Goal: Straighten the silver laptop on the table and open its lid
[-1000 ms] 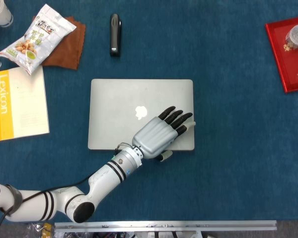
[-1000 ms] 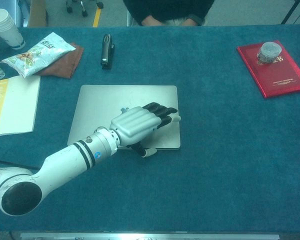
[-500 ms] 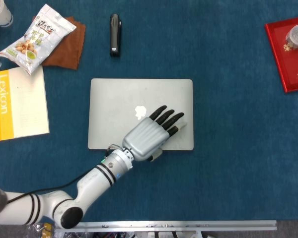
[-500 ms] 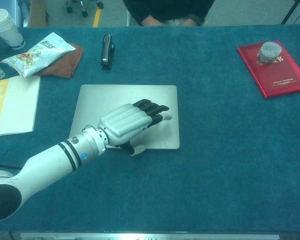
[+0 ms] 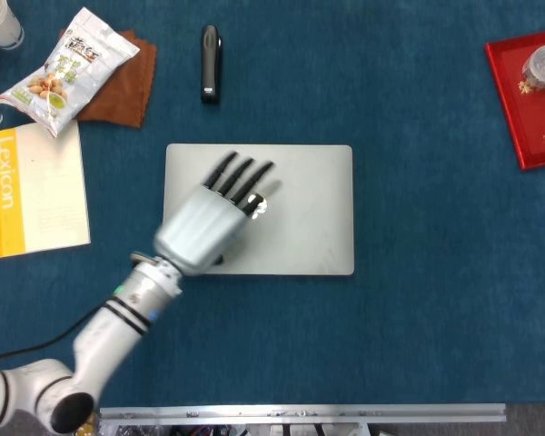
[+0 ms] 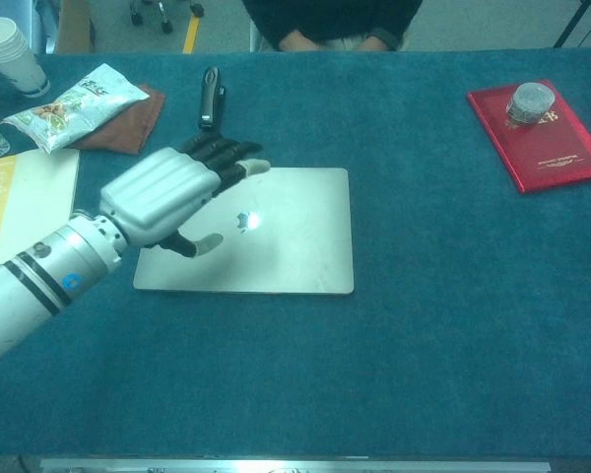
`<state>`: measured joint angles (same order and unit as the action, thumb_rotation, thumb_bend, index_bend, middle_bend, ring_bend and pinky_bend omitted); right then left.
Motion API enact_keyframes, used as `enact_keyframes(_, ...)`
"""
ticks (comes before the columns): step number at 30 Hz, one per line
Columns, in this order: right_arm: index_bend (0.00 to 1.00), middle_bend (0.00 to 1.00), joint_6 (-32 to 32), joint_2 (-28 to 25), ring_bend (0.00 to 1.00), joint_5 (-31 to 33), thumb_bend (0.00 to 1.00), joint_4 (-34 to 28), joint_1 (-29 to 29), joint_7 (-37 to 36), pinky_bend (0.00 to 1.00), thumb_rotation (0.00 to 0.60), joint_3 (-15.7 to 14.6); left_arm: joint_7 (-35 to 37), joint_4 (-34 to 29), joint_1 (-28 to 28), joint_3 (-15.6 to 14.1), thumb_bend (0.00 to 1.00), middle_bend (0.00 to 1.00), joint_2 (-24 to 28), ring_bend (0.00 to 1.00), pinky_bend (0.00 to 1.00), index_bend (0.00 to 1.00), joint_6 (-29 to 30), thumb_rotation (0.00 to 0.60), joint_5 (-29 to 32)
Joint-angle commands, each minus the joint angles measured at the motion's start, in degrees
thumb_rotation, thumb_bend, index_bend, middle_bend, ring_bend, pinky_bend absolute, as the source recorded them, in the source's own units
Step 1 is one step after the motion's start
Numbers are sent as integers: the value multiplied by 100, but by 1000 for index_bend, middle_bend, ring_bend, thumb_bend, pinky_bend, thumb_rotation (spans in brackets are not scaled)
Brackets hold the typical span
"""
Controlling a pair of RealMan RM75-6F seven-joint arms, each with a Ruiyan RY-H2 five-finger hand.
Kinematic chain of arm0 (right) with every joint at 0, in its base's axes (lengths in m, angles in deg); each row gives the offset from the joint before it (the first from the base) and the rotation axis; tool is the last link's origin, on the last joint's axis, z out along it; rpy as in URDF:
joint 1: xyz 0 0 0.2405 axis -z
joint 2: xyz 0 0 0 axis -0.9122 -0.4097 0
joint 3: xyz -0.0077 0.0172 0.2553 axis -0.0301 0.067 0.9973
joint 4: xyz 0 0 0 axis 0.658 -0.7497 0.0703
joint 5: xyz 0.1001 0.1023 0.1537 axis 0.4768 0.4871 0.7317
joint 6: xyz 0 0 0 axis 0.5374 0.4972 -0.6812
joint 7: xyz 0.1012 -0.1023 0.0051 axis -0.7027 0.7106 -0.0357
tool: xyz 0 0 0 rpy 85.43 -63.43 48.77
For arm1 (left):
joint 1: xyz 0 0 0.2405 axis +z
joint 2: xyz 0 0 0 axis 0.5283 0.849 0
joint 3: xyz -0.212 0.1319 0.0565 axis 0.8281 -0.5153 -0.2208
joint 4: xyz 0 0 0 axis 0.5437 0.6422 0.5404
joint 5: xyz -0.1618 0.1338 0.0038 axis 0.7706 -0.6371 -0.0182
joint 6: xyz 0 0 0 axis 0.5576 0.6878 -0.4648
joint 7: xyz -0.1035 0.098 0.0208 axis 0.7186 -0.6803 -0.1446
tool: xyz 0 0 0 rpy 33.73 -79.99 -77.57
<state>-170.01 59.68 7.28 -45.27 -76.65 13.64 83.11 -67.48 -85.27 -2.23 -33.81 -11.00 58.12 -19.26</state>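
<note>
a table (image 6: 453, 335) covered in deep blue-teal cloth fills both views. along its near edge runs a pale metal rail (image 5: 300, 413). beyond the far edge, the chest view shows a grey floor (image 6: 473, 25) with a yellow line (image 6: 191, 33) and the castors of a chair (image 6: 163, 12).

The left hand (image 5: 204, 218) covers the silver laptop's (image 5: 300, 227) 9 o'clock half — it hovers above the lid without touching it. Paper cups (image 6: 10, 54) at 10 o'clock and the red book (image 5: 527, 95) at 2 o'clock are cropped by edges.
</note>
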Motion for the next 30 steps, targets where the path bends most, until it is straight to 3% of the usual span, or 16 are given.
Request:
enact_keyframes(1,5,99,-1,-1,4,-21,2,-41,-2,59,236,600,-19,282,-17,194,23,318,0,271,0,0,0,326,600,-231)
enact_keyframes(13,5,99,48,66,4,-244,34,-267,-33,346,236,600,-196,1157,251,823,80,318,0,1133,0,0,0,1303,600,-625)
enact_keyframes(30,5,97,436,234,4,-750,34,-911,-263,685,236,600,-554,1625,363,1683,-133,318,0,1950,0,0,0,1932,600,-717)
